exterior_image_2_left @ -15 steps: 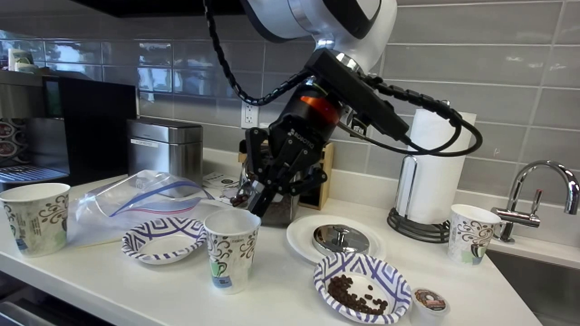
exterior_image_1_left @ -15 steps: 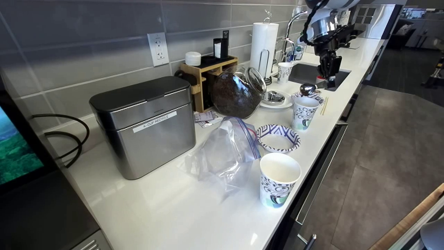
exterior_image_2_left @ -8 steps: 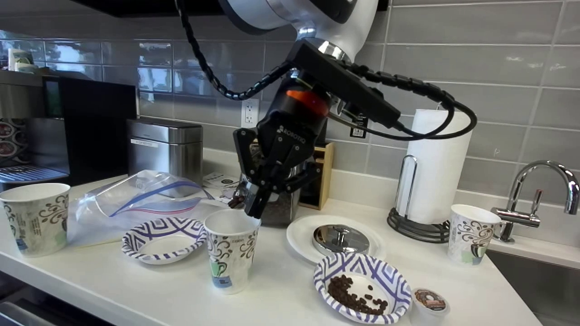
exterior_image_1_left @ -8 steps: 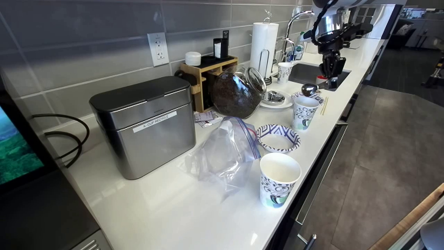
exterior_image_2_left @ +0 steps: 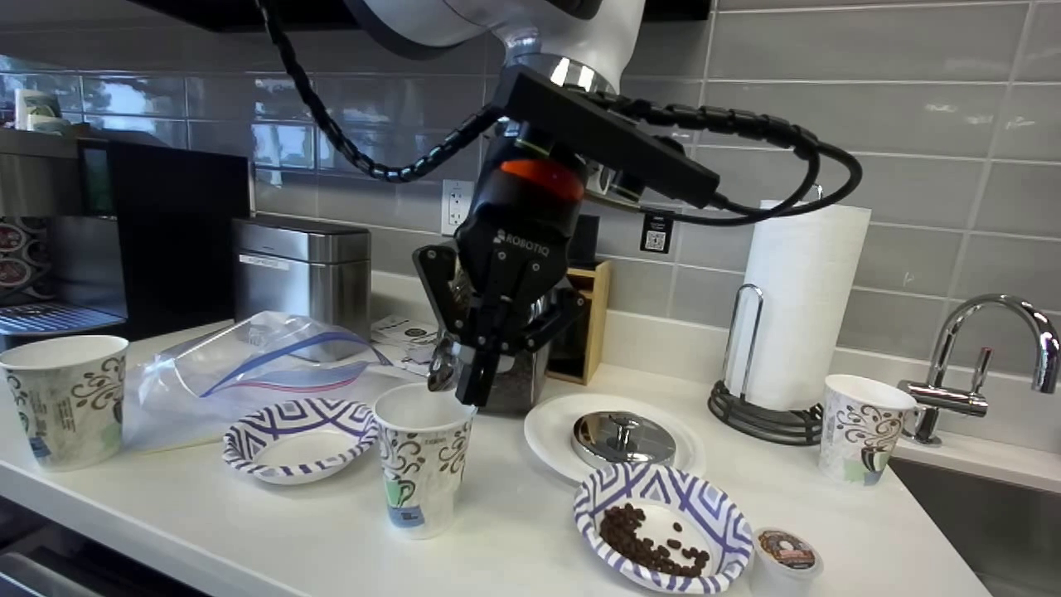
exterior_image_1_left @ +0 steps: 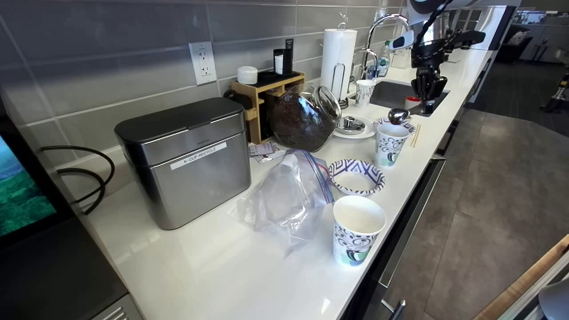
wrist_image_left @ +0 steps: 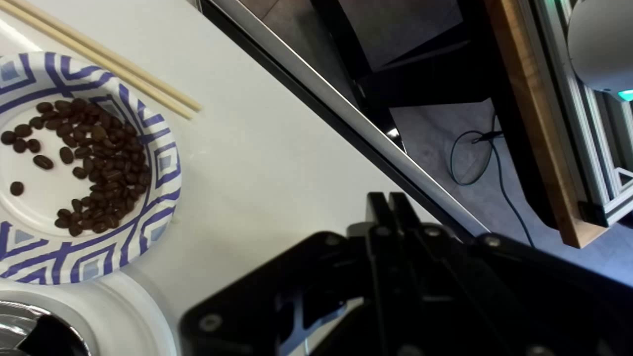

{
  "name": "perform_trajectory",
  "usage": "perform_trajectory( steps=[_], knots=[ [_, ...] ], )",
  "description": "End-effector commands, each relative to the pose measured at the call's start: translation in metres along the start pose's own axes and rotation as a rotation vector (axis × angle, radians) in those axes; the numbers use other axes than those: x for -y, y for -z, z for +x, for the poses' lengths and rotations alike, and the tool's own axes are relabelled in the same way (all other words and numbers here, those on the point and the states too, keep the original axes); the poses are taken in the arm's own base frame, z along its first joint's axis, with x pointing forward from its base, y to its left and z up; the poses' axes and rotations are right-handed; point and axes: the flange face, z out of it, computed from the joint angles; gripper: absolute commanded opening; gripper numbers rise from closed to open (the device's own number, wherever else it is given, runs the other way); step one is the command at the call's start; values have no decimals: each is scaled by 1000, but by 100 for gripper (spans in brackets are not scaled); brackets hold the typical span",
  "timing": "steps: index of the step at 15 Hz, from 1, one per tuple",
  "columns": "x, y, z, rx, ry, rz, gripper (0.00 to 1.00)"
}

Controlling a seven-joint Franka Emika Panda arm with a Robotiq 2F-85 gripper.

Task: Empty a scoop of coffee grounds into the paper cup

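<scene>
A shiny metal scoop hangs tipped right over the mouth of a tall white paper cup with a printed pattern. My gripper is shut on the scoop's handle, pointing down beside the cup's rim. In an exterior view the scoop's bowl shows bare metal, and no coffee grounds are visible in it. What lies at the bottom of the cup is hidden. The wrist view has the two fingertips close together, with the scoop out of sight behind them.
Matching cups stand at the counter's near end and by the sink. Around the cup are a patterned bowl, another bowl of coffee beans, a metal lid on a plate and a glass jar. A plastic bag lies close by.
The arm has swung, bringing the gripper more upright, while the scoop stays over the cup and shifts slightly. Dark beans seen at the scoop's mouth earlier no longer show there.
</scene>
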Motion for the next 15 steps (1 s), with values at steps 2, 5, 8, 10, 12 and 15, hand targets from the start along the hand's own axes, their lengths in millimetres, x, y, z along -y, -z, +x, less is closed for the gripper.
perform_trajectory(
  steps=[2, 5, 8, 10, 12, 15],
  knots=[
    [5, 0, -1, -5, -6, -16, 4],
    [9, 1, -2, -6, -10, -18, 4],
    [12, 1, -2, 18, 4, -48, 1],
    [13, 2, -3, 32, 6, -71, 1],
    [14, 4, -2, 48, 9, -113, 1],
    [13, 9, 0, 48, 6, -190, 1]
  ],
)
